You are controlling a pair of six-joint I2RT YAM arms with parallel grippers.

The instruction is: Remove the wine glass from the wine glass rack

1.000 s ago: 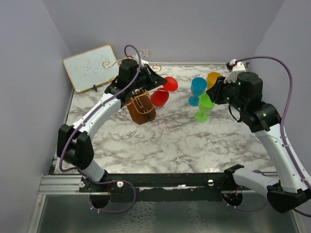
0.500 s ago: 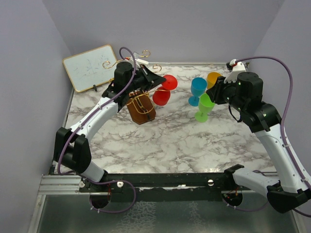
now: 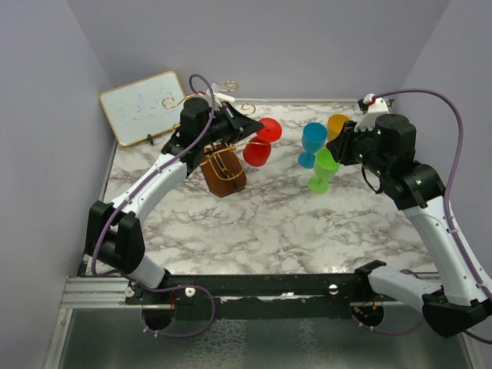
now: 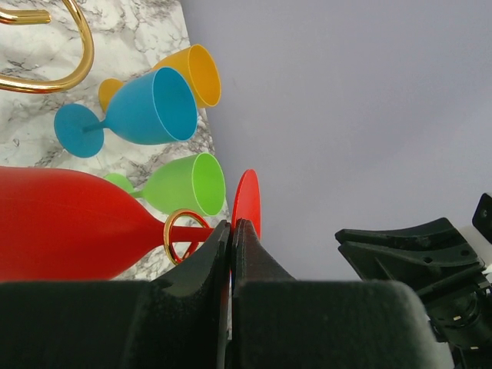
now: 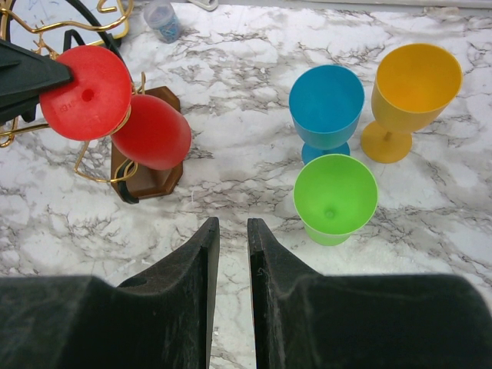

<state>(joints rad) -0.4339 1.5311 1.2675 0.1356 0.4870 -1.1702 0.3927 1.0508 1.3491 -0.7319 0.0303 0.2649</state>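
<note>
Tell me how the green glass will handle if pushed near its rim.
Green glass stands upright on a narrow foot with a wide bowl, so it would probably tip rather than slide. It looks like opaque plastic: likely light and not fragile. Tipped, it may roll.

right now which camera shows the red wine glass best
Right wrist: the red wine glass shows whole, foot and bowl, on the rack. Left wrist crops the bowl but shows the left claw shut on the edge of its foot. Top view shows it small.
</note>
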